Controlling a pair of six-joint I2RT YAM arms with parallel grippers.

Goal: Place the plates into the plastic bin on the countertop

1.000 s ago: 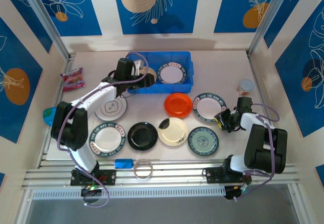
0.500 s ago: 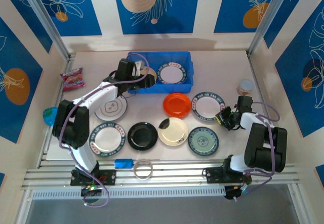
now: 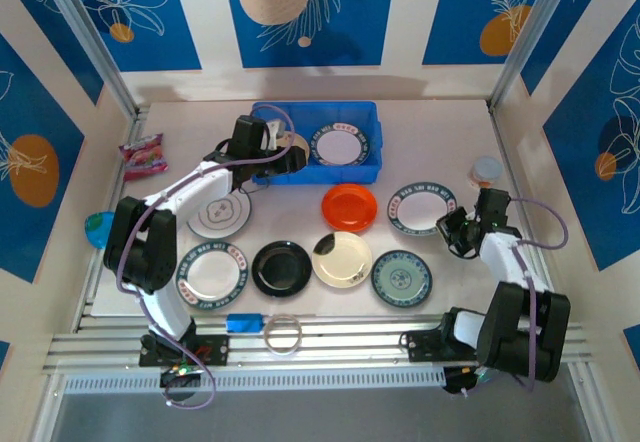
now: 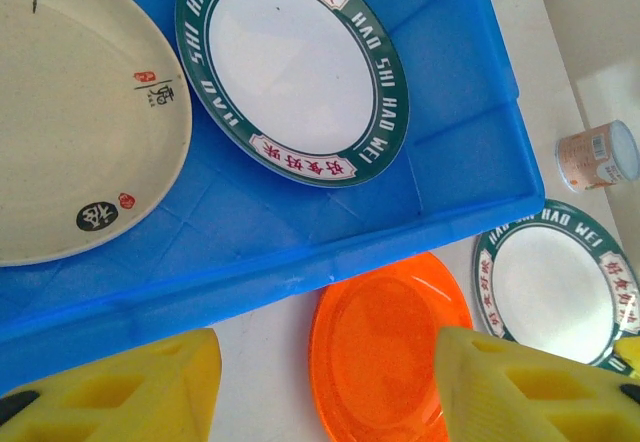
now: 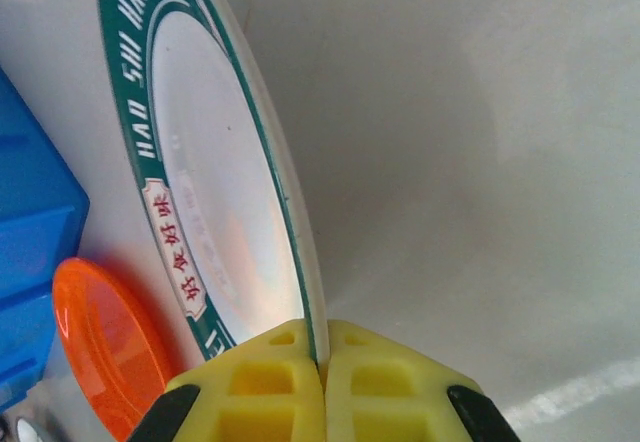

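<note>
The blue plastic bin (image 3: 366,120) stands at the back centre and holds a red-and-green rimmed plate (image 3: 340,145) and a cream plate (image 4: 70,122). My left gripper (image 3: 284,156) hovers open over the bin's front wall (image 4: 330,252), its yellow fingers (image 4: 120,392) empty, above the orange plate (image 4: 390,352). My right gripper (image 3: 456,230) is shut on the rim of a patterned plate (image 3: 422,209), which is tilted up (image 5: 210,202). On the countertop lie white (image 3: 218,214), patterned (image 3: 212,270), black (image 3: 281,267), cream (image 3: 341,259) and teal (image 3: 401,278) plates.
A small can (image 3: 486,171) stands near the right wall behind my right gripper. A snack packet (image 3: 143,154) and a blue lid (image 3: 99,227) sit at the left. A small blue object (image 3: 245,322) and a clear ring (image 3: 283,334) rest on the front metal rail.
My right gripper has risen a little with the patterned plate in its grip, tilting it up. The left arm has stayed still.
</note>
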